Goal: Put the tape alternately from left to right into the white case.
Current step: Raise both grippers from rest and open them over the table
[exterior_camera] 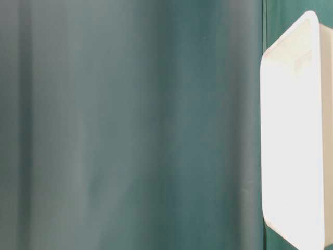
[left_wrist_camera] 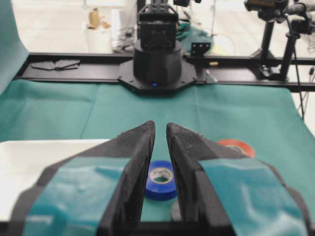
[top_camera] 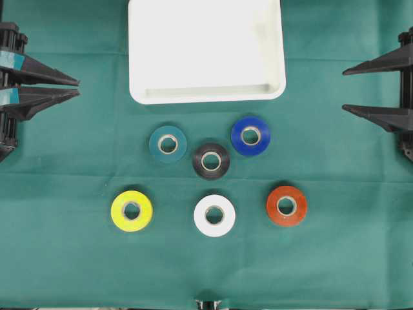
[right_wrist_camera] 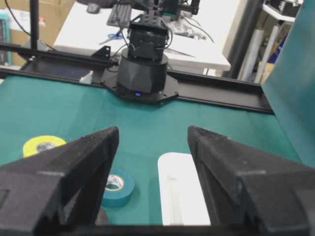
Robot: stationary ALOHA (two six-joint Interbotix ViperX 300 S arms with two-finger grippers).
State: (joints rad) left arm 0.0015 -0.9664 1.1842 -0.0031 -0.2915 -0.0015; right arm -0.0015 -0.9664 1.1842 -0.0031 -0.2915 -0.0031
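Jaws, left gripper [top_camera: 77, 88]: pressed nearly together with only a thin slit between the tips, pinching nothing, at the left edge of the overhead view.
Jaws, right gripper [top_camera: 344, 90]: spread with a clear gap, holding nothing, at the right edge.
White case [top_camera: 206, 95]: at the top middle of the worktop [top_camera: 64, 258], with no roll inside; its near rim lies just above the upper rolls.
Upper rolls: teal roll [top_camera: 168, 143], black roll [top_camera: 211, 161] and blue roll [top_camera: 250, 135] sit close together below the case, the black one lowest, between the other two and nearly touching the blue.
Lower rolls: yellow roll [top_camera: 131, 210], white roll [top_camera: 214, 215] and orange-red roll [top_camera: 286, 206] lie in a row, well apart from each other.
All rolls: flat on the green cloth, pale cores facing up, apart from both grippers.
Left wrist view: blue roll shows in the slit between the fingers.
Right wrist view: teal and yellow rolls show, with one end of the case.
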